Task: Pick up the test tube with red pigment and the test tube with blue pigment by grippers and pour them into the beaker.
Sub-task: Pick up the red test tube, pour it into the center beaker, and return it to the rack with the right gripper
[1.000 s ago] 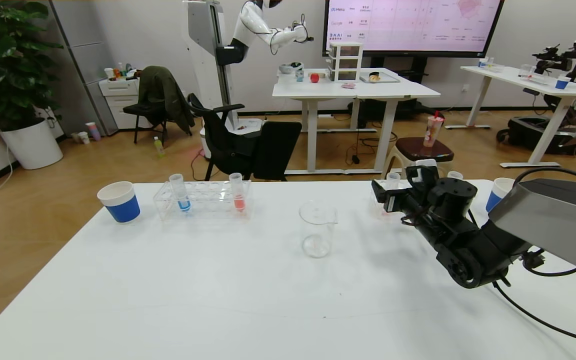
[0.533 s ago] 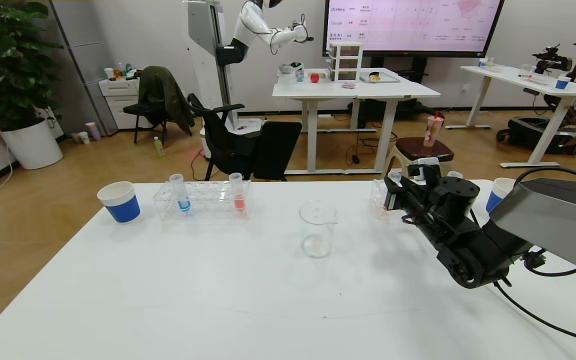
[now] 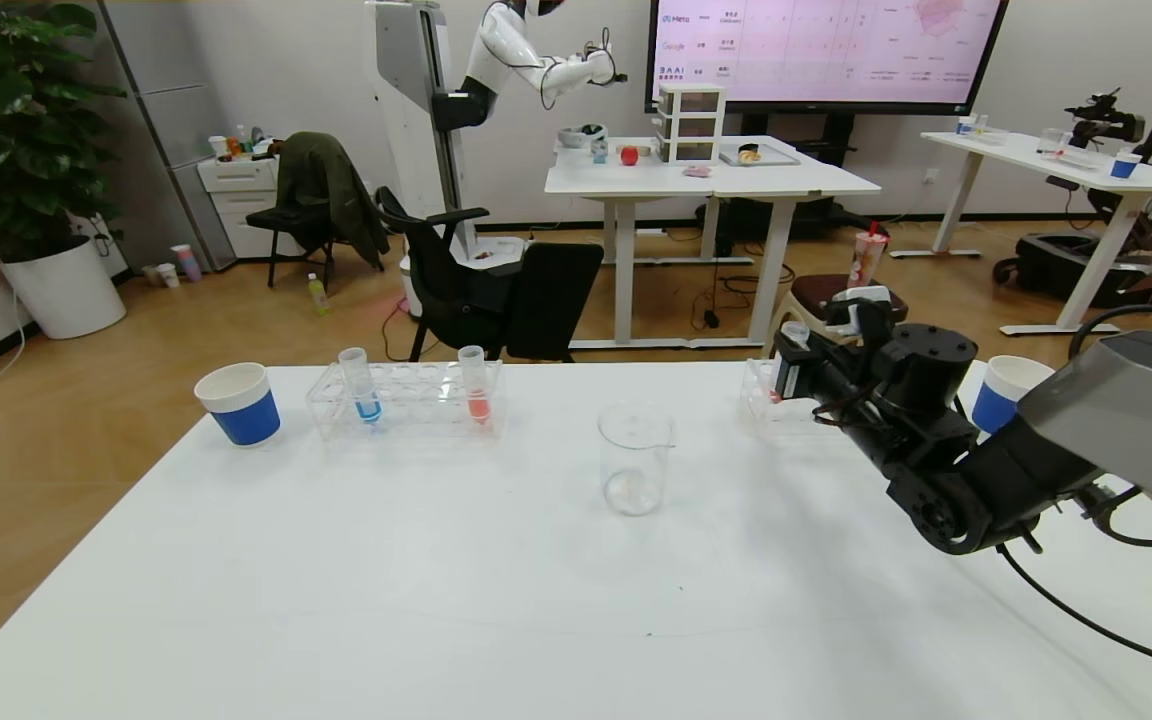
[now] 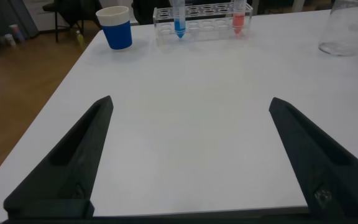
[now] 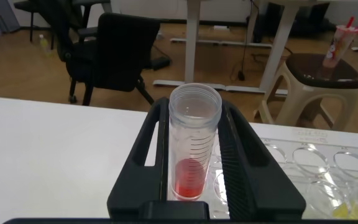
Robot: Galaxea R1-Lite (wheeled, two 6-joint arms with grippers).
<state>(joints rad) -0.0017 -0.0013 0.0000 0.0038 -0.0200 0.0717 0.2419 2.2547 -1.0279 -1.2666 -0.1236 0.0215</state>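
My right gripper [image 3: 788, 378] is shut on the test tube with red pigment [image 3: 793, 335] and holds it upright just above the right-hand clear rack [image 3: 762, 402]. In the right wrist view the tube [image 5: 193, 149] sits between the two black fingers [image 5: 151, 149], with deep-red liquid at its bottom. The test tube with blue pigment [image 3: 365, 386] stands in the left rack [image 3: 406, 400]; it also shows in the left wrist view [image 4: 179, 17]. The clear beaker [image 3: 634, 458] stands at mid-table. My left gripper [image 4: 191, 106] is open and empty over the bare near table, out of the head view.
A tube of salmon-orange liquid [image 3: 476, 385] stands in the left rack. White-and-blue paper cups stand at far left [image 3: 239, 403] and far right [image 3: 1004, 392]. The right rack's empty wells [image 5: 316, 162] lie beside the held tube. The table's far edge runs behind the racks.
My right gripper has risen with the red tube, lifting it out of the right rack. Nothing else has moved.
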